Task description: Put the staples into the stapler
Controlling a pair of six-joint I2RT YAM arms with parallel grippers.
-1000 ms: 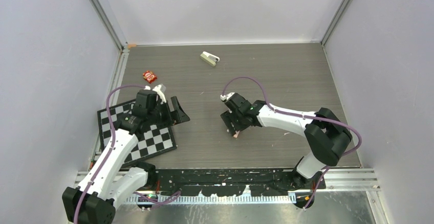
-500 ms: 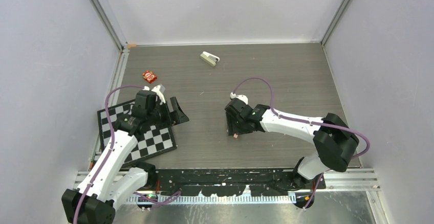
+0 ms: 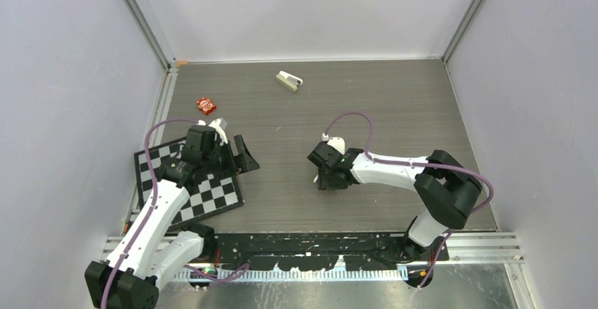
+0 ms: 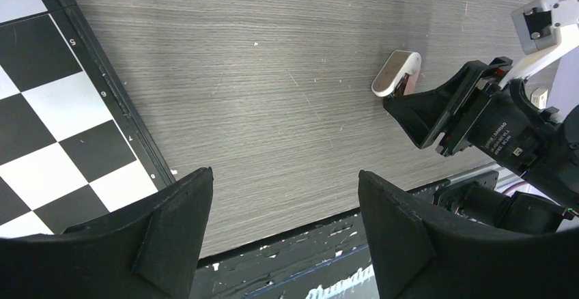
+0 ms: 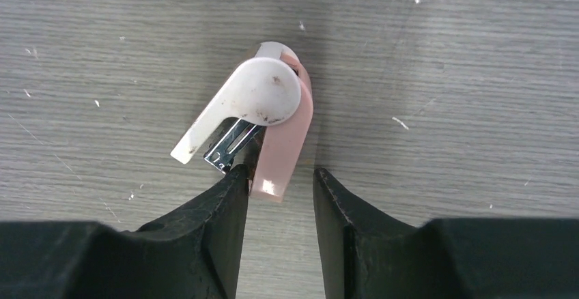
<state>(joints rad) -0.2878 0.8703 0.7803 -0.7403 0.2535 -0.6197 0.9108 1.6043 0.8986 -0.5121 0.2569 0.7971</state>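
The stapler (image 3: pixel 288 80), pale beige-green with a dark end, lies alone at the far middle of the table, away from both arms. I cannot pick out the staples in any view. My right gripper (image 5: pixel 280 171) is low over a small pink and white stapler-like object (image 5: pixel 273 118) that lies hinged open with a silvery metal channel showing. The object's pink end sits between the narrowed jaws: the left fingertip (image 5: pixel 235 179) touches it, the right one stands apart. My left gripper (image 4: pixel 283 176) hangs open and empty beside the chessboard, and its view shows the pink object (image 4: pixel 394 74).
A black-and-white chessboard (image 3: pixel 190 182) lies at the near left under the left arm. A small red packet (image 3: pixel 205 104) sits behind it. Pale walls enclose the table on three sides, and a black rail (image 3: pixel 310 242) runs along the near edge.
The right gripper has swung round and come down over the pink object, its jaws narrowing around the pink end. The left arm has stayed put.
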